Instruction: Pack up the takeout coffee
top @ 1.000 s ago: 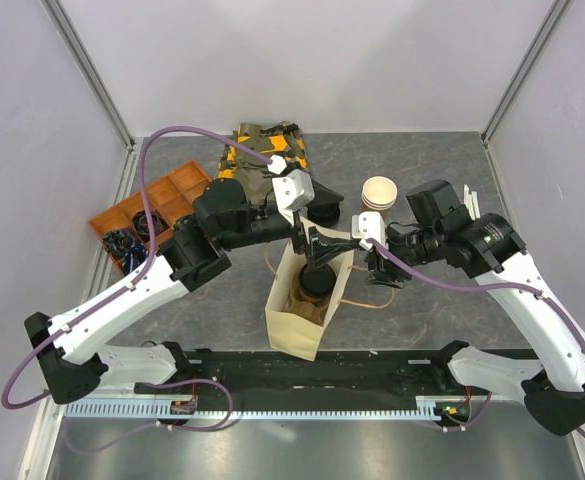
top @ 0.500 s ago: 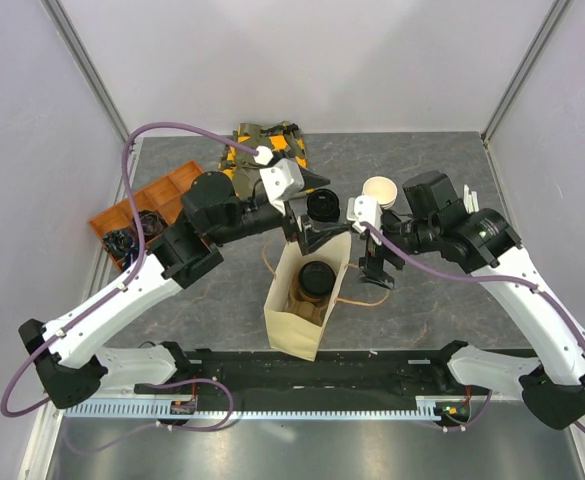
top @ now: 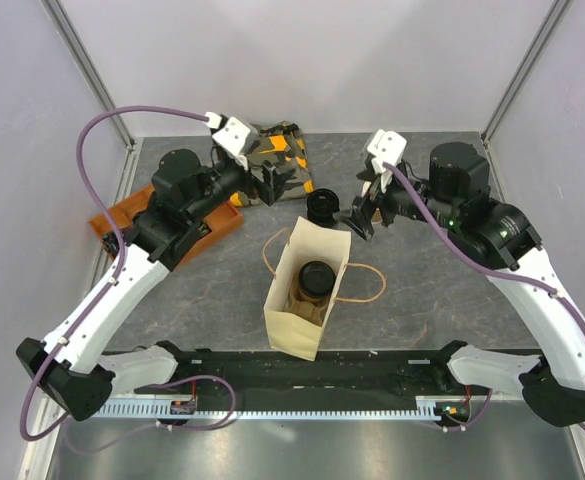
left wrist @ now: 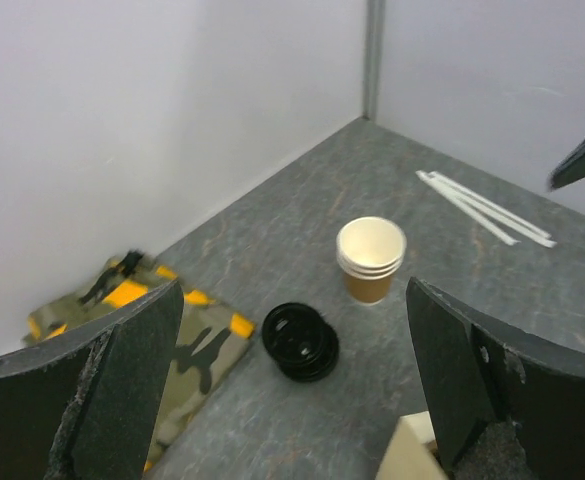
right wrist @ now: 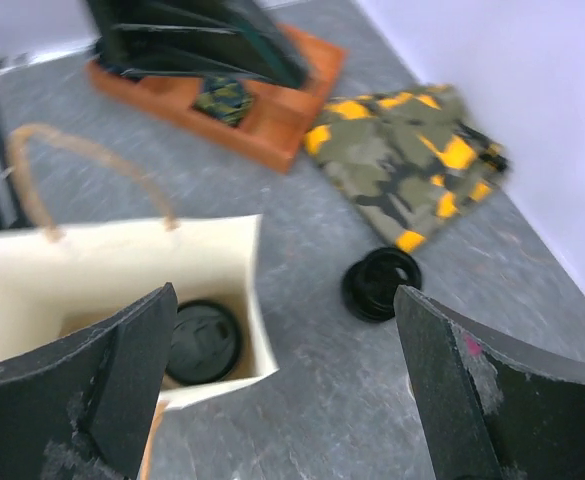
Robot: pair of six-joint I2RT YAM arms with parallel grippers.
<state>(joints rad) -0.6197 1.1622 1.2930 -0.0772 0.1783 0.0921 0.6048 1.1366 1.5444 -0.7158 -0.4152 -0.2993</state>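
- Paper bag [top: 290, 322] stands upright on the grey tabletop [top: 432, 290], between the two arms, mouth open, rope handles hanging out to either side.
- Takeout coffee [top: 314, 278] sits inside the bag at the bottom, upright, black lid facing up. Nothing touches it.
- Left gripper [top: 275, 186]: fingers wide apart, nothing between them. It is raised above the camouflage cloth [top: 284, 143] at the far edge.
- Right gripper [top: 362, 208]: fingers wide apart, holding nothing. It hangs beyond the bag's far right corner.
- Stack of loose black lids stands on the tabletop just behind the bag, between the two grippers.
- Stack of lidless paper cups [left wrist: 371, 258] stands near those lids, apart from them.
- Orange tray [top: 122, 216] lies at the left edge, under the left arm.
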